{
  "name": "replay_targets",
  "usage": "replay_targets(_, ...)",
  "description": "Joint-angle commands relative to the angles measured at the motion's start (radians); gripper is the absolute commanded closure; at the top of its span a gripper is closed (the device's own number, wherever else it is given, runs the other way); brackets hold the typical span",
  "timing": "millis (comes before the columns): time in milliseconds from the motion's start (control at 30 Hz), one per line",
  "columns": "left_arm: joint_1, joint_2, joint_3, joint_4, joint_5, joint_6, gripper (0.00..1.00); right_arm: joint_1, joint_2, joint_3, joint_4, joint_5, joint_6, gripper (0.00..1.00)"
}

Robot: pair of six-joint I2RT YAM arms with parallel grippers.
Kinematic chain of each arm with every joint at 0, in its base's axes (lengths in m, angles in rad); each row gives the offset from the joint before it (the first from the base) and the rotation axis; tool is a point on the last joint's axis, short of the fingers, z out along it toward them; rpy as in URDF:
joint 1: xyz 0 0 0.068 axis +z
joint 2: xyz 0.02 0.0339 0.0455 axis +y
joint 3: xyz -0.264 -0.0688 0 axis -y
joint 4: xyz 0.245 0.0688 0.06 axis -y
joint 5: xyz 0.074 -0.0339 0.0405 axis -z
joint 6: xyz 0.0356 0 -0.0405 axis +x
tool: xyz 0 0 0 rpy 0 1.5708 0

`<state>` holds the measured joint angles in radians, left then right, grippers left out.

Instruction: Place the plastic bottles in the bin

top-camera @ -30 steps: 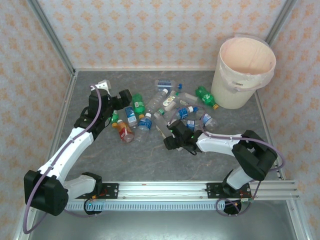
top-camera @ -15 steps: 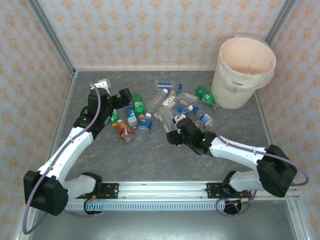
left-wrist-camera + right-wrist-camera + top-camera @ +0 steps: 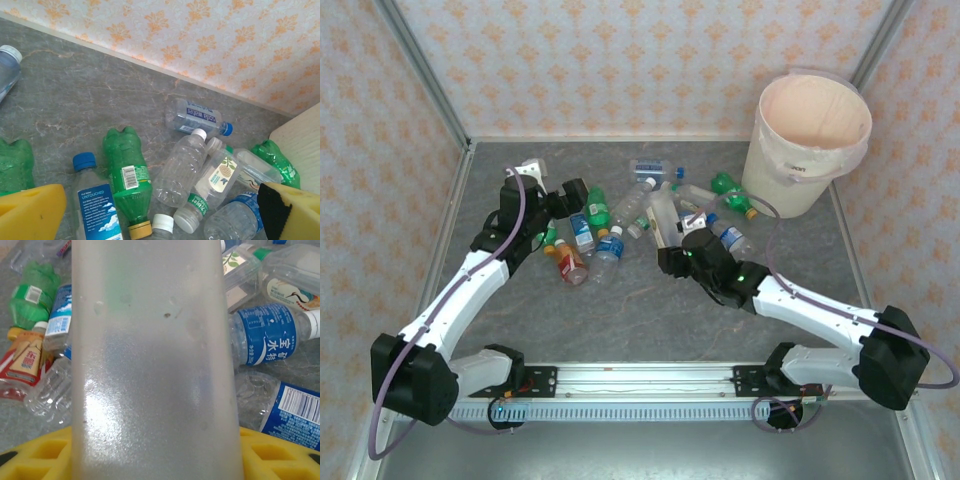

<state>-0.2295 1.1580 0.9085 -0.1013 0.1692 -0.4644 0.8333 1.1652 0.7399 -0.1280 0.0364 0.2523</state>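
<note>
The plastic bottles [image 3: 620,225] lie scattered mid-table, mostly clear with blue labels. Among them are a green one [image 3: 597,206] and an orange-tinted one [image 3: 570,263]. My right gripper [image 3: 672,248] is shut on a frosted clear bottle [image 3: 663,215], raised above the pile. In the right wrist view that bottle [image 3: 150,365] stands between the yellow pads [image 3: 280,455]. My left gripper [image 3: 568,200] hovers open over the pile's left side, with a green bottle [image 3: 125,175] and a clear one [image 3: 182,167] below its pads [image 3: 30,210]. The cream bin [image 3: 810,140] stands at the back right.
Patterned walls enclose the table on three sides. Another green bottle [image 3: 733,193] lies just left of the bin's base. A blue-labelled bottle [image 3: 270,340] and others lie right of the held one. Bare grey table [image 3: 620,310] stretches between the pile and the arm bases.
My right arm has risen nearly straight up, lifting the frosted bottle out of the pile. The left arm has barely moved.
</note>
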Motion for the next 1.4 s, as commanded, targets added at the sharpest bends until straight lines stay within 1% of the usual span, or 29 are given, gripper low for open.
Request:
replay_targets(0,-0.012,-0.042,0.04,-0.001,0.023,-0.01,0.01,-0.001,0.01,0.074,0.042,0.042,0.01,0.45)
replay_targets(167,-0.011,-0.104,0.06,-0.059,-0.006,-0.021,0.01,-0.06,0.104,0.208,0.03,-0.038,-0.003,0.45)
replay_targets(333,-0.013,-0.148,0.068,-0.086,0.007,-0.015,0.01,-0.113,0.179,0.335,0.042,-0.058,0.042,0.45)
replay_targets(467,-0.013,-0.141,0.101,-0.111,0.035,-0.018,0.01,-0.135,0.234,0.458,0.008,-0.03,0.097,0.45)
replay_targets(567,-0.021,-0.14,0.107,-0.108,0.094,-0.053,0.01,-0.16,0.27,0.544,-0.048,-0.008,0.145,0.46)
replay_targets(667,-0.036,-0.17,0.064,-0.046,0.143,-0.096,0.01,-0.192,0.299,0.642,-0.125,0.014,0.18,0.46)
replay_targets(767,-0.067,-0.191,0.032,0.001,0.14,-0.138,0.01,-0.225,0.306,0.713,-0.158,0.02,0.207,0.45)
replay_targets(833,-0.094,-0.19,0.043,-0.01,0.139,-0.158,0.01,-0.261,0.316,0.766,-0.19,0.004,0.231,0.45)
replay_targets(900,-0.139,-0.182,0.066,-0.042,0.123,-0.143,0.01,-0.314,0.335,0.828,-0.239,-0.02,0.252,0.46)
replay_targets(967,-0.186,-0.176,0.085,-0.077,0.064,-0.128,0.01,-0.358,0.349,0.882,-0.278,-0.024,0.258,0.46)
replay_targets(1033,-0.226,-0.17,0.104,-0.103,0.001,-0.084,0.01,-0.403,0.352,0.911,-0.295,-0.03,0.261,0.46)
replay_targets(1067,-0.242,-0.166,0.117,-0.114,-0.021,-0.08,0.01,-0.439,0.353,0.924,-0.3,-0.04,0.263,0.46)
replay_targets(1133,-0.265,-0.159,0.132,-0.125,-0.057,-0.089,0.01,-0.497,0.359,0.945,-0.313,-0.053,0.279,0.46)
replay_targets(1167,-0.276,-0.157,0.142,-0.128,-0.072,-0.103,0.01,-0.543,0.366,0.964,-0.332,-0.07,0.299,0.47)
replay_targets(1233,-0.295,-0.153,0.14,-0.109,-0.081,-0.116,0.01,-0.611,0.373,0.983,-0.338,-0.118,0.312,0.47)
replay_targets(1300,-0.306,-0.151,0.126,-0.072,-0.081,-0.116,0.01,-0.661,0.379,0.999,-0.34,-0.128,0.312,0.46)
replay_targets(1367,-0.314,-0.131,0.14,-0.075,-0.09,-0.116,0.01,-0.722,0.393,1.018,-0.344,-0.14,0.329,0.46)
